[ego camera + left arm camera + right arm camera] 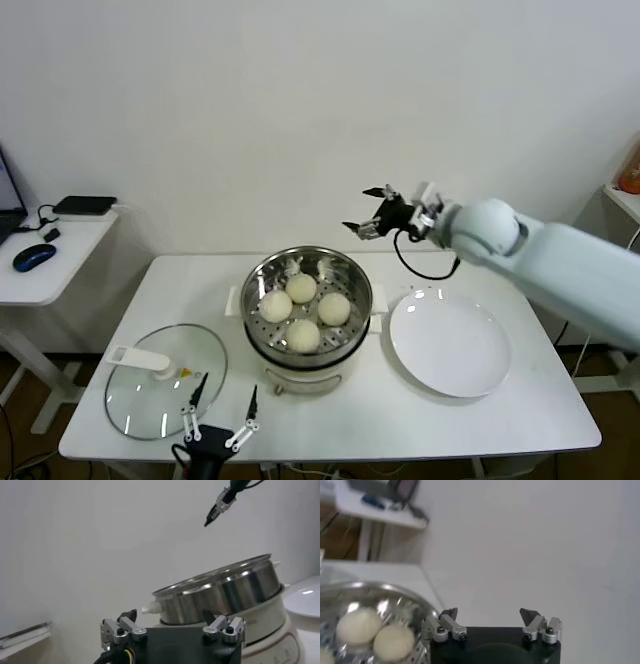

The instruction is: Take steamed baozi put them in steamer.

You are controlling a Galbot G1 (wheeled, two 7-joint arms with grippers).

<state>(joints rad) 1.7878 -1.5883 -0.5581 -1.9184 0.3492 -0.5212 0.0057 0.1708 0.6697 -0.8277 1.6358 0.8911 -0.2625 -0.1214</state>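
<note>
Four baozi [304, 309] in steamer [262, 284], lid [165, 381] left, plate [449, 343] right

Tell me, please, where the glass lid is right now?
In the head view, the glass lid lies flat on the white table on the robot's left, beside the steamer and near the left claw.

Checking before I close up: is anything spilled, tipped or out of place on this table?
Nothing stands out. All four buns sit inside the steamer, which stands level. The plate beside it is bare and the glass lid lies flat on the table. The right tool hangs open above, holding nothing.
</note>
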